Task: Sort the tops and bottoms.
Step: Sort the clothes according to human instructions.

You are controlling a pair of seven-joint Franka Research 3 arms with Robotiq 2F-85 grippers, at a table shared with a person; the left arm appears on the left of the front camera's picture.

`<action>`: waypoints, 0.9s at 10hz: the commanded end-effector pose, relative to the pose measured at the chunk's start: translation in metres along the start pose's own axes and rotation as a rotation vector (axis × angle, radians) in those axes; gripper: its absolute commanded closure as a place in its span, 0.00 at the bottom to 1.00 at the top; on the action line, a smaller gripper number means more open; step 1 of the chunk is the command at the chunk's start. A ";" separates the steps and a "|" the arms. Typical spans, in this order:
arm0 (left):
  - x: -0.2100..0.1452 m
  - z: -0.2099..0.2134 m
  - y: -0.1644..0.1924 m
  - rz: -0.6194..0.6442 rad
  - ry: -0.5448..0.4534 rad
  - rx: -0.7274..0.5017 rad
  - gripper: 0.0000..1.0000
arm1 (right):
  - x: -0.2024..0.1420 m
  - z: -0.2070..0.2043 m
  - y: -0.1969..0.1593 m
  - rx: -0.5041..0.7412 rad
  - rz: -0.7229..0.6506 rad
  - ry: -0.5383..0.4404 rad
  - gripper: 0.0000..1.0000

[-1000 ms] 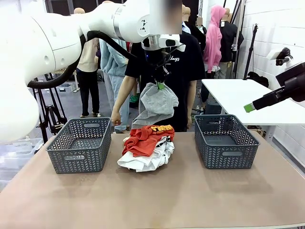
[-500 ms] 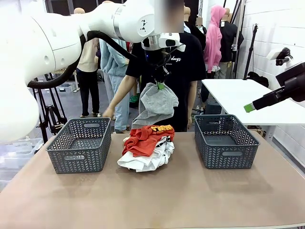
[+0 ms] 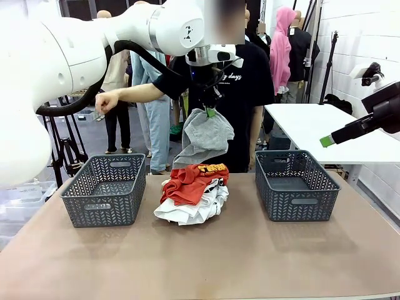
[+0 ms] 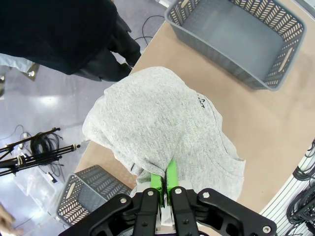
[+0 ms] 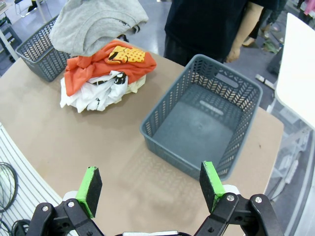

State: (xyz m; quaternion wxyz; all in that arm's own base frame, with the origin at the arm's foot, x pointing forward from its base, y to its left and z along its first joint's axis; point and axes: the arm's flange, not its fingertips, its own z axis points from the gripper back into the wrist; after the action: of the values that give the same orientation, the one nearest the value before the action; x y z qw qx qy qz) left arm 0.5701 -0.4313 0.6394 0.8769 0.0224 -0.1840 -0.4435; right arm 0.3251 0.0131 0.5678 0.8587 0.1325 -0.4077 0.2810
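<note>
Front view: the left gripper [image 3: 211,110] holds a grey garment [image 3: 205,136] hanging over the pile of tops [image 3: 187,186], likely to separate it for sorting. Left wrist view: its pads [image 4: 171,173] pinch a fabric fold. Right wrist view: the right gripper [image 5: 150,188] hovers wide and empty, right of the pile.

The grey garment [image 3: 205,136] hangs from the closed left gripper [image 3: 211,110], and its hem reaches the clothes pile [image 3: 191,194] directly beneath, so the straight way down is blocked. Behind this gripper stands the person's torso [image 3: 247,112]. To its left, the person's arm [image 3: 134,94] stretches through the air above and beyond the left basket [image 3: 103,199], whose inside is bare. On the gripper's near side, bare desk [image 3: 219,262] lies below. Ahead of the wide-spread right gripper [image 5: 150,184], bare desk leads to the right basket [image 5: 197,132], also bare inside.
</note>
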 end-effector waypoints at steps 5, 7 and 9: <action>0.000 0.003 0.001 0.001 -0.004 0.003 1.00 | -0.001 -0.001 -0.001 0.014 0.000 0.001 0.00; 0.000 0.003 0.001 0.001 -0.004 0.003 1.00 | -0.001 -0.001 -0.001 0.014 0.000 0.001 0.00; 0.000 0.003 0.001 0.001 -0.004 0.003 1.00 | -0.001 -0.001 -0.001 0.014 0.000 0.001 0.00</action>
State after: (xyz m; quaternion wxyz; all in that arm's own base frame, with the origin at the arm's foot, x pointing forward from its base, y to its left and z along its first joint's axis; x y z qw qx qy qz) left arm 0.5701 -0.4313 0.6394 0.8769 0.0224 -0.1840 -0.4435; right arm 0.3251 0.0131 0.5678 0.8587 0.1325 -0.4077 0.2810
